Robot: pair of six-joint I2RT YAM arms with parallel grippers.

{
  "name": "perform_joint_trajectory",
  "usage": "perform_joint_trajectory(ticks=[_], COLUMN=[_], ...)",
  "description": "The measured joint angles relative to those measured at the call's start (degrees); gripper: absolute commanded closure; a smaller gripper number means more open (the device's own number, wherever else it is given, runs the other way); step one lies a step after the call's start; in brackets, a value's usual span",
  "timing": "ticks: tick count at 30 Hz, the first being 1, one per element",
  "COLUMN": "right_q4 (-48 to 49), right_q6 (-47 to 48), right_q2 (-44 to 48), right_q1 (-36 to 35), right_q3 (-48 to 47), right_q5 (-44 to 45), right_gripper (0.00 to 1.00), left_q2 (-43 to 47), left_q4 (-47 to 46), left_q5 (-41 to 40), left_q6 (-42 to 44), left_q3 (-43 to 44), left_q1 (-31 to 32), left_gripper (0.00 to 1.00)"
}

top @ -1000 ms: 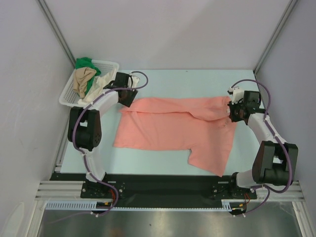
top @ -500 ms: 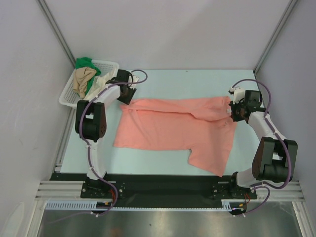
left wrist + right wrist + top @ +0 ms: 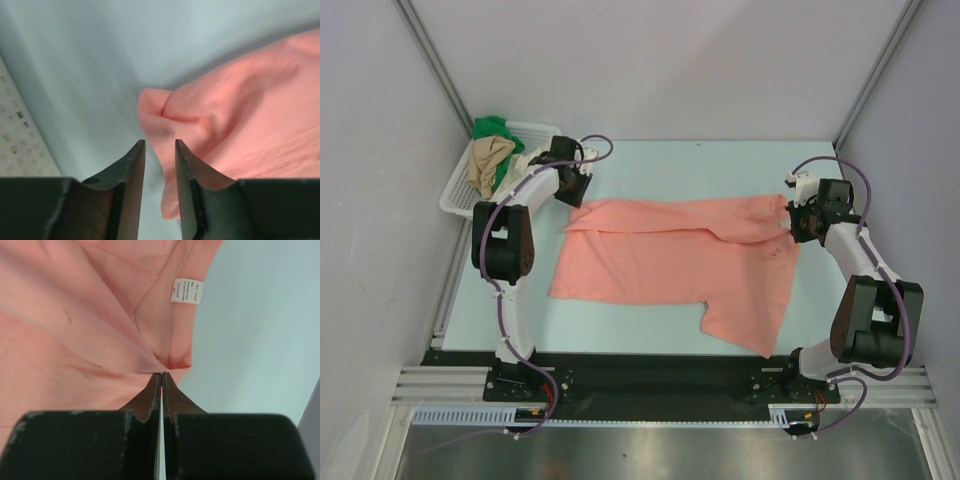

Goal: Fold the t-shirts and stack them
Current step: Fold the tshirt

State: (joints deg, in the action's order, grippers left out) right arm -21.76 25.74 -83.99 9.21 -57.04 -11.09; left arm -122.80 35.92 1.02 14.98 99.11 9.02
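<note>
One salmon-pink t-shirt (image 3: 670, 262) was seen spread on the table (image 3: 720, 165), not quite flat, with a rumpled corner lying just ahead of the left gripper (image 3: 159, 145) and slightly to its right. That gripper's jaws were held a narrow gap apart with nothing between them, so the cloth there was taken to be released. The right gripper (image 3: 161, 374) was seen with its jaws pressed together at the tips, and a ridge of pink cloth ran up to them; a thin fold was judged to be pinched. A care label (image 3: 186, 291) was seen ahead of those jaws, beside a seamed edge. Off to the left of the left jaws, the green, tan and cream shirts (image 3: 495, 155) were heaped in the basket (image 3: 548, 130). The cloth was judged light, limp and easily dragged. Hold would best be taken at corners or seamed edges, where doubled layers are less likely to slip from a pinch
</note>
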Motion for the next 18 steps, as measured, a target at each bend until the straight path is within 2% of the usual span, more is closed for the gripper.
perform_joint_trajectory(ticks=[12, 16, 18], right_q4=[-0.3, -0.3, -0.3], right_q6=[0.1, 0.1, 0.1], right_q2=[0.0, 0.0, 0.0], right_q1=[0.0, 0.0, 0.0], right_q3=[0.0, 0.0, 0.0], right_q5=[0.2, 0.2, 0.2], right_gripper=[1.00, 1.00, 1.00], left_q2=[-2.1, -2.4, -2.4], left_q4=[1.6, 1.7, 1.7], left_q5=[3.7, 3.5, 3.2], left_q6=[-0.7, -1.0, -1.5], left_q3=[0.0, 0.0, 0.0], left_q1=[-0.4, -1.1, -1.5], left_gripper=[0.67, 0.50, 0.50])
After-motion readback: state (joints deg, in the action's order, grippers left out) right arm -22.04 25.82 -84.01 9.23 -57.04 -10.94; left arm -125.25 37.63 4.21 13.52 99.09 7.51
